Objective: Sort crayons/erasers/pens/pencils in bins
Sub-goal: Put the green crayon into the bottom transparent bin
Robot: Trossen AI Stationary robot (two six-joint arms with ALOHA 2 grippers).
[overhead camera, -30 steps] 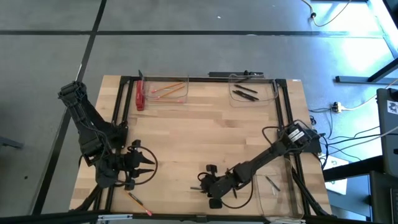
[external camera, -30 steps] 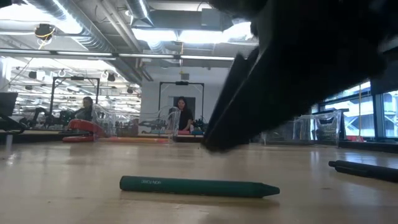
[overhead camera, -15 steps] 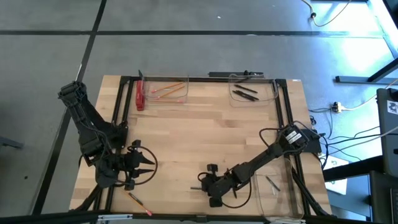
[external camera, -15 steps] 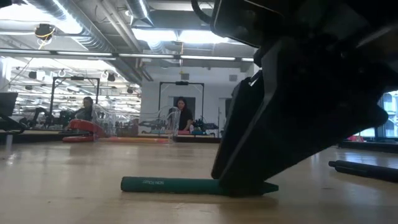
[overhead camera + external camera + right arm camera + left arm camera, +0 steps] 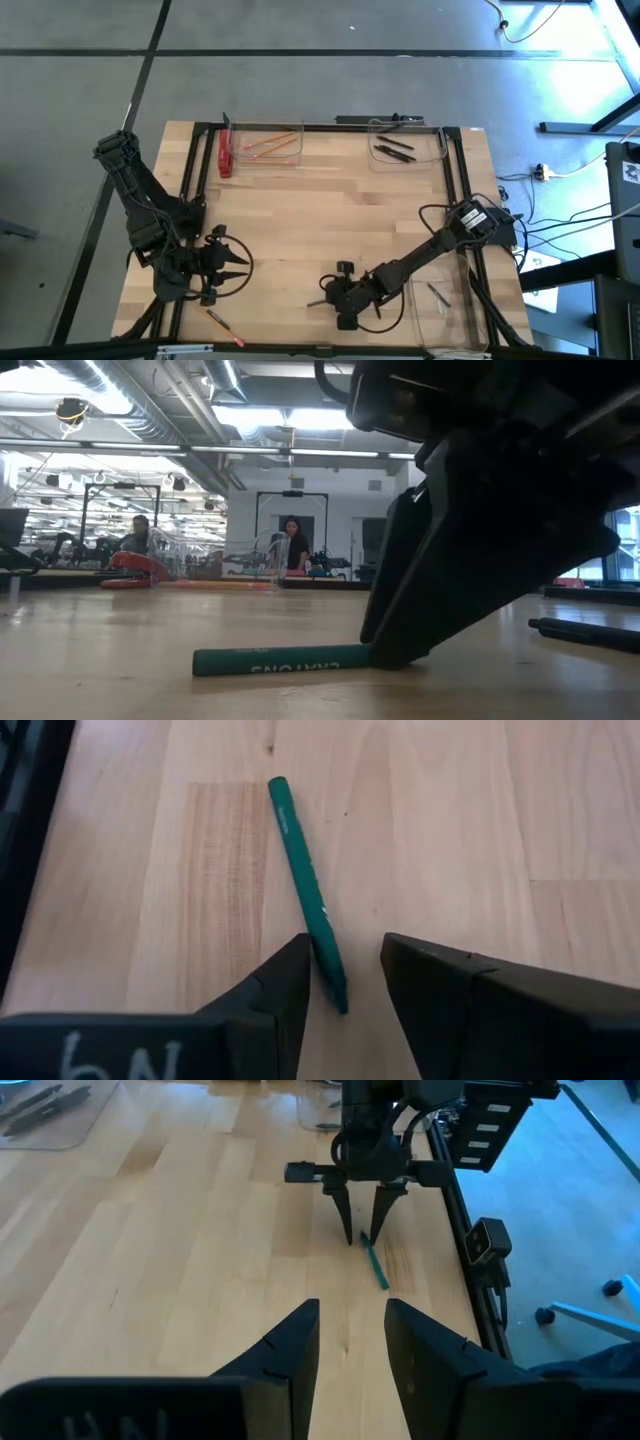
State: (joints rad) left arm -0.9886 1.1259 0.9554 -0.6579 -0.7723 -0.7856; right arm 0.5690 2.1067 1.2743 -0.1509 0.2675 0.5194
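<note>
High view: the right claw [image 5: 327, 297] sits low at the worktop's [image 5: 330, 200] near edge, far nearer the crayon than the left claw [image 5: 240, 268], which waits released.

Low view: the green crayon [image 5: 280, 658] lies flat.

Right wrist view: released fingers [image 5: 270, 990] straddle its tip; its long axis runs away from the claw.
</note>
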